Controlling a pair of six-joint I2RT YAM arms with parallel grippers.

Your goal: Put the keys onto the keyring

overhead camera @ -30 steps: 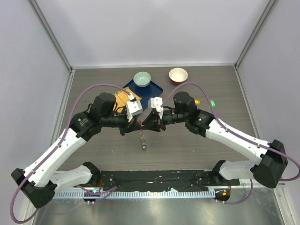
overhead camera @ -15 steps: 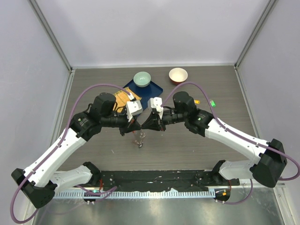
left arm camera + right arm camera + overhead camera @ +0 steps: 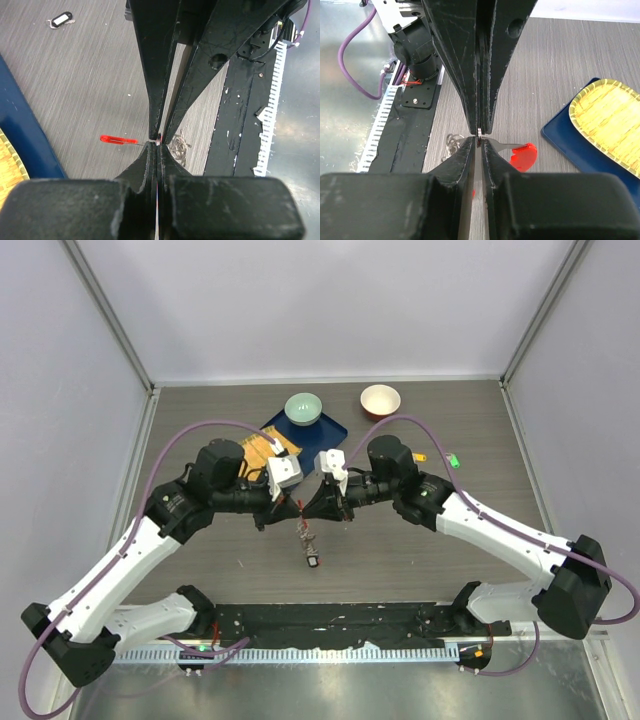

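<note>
So: grey-brown wood-grain table (image 3: pixel 480 420) inside a booth w/ pale lilac-grey walls (image 3: pixel 320 300) and metal corner posts. A black rail (image 3: pixel 330 625) runs along the near edge.

At the back, a blue tray (image 3: pixel 335 430) holds a green bowl (image 3: pixel 303 408) and a woven yellow plate (image 3: pixel 610 115). An orange bowl (image 3: pixel 380 400) sits just beside the tray, on the table.

Both arms meet tip to tip over mid-table. Left gripper (image 3: pixel 156 145) is pinched tight and right gripper (image 3: pixel 478 142) is down to a thin slit, both on the keyring (image 3: pixel 308 540) at one silver bit between them.

The keyring's red tag (image 3: pixel 524 155) sticks out sideways from the tips, and the chain trails down toward the rail. Whether its lower end is touching the table is hard to tell from above.

Green key (image 3: pixel 455 460) lies far right, well apart. Black key (image 3: pixel 61 19) lies loose on the wood.
</note>
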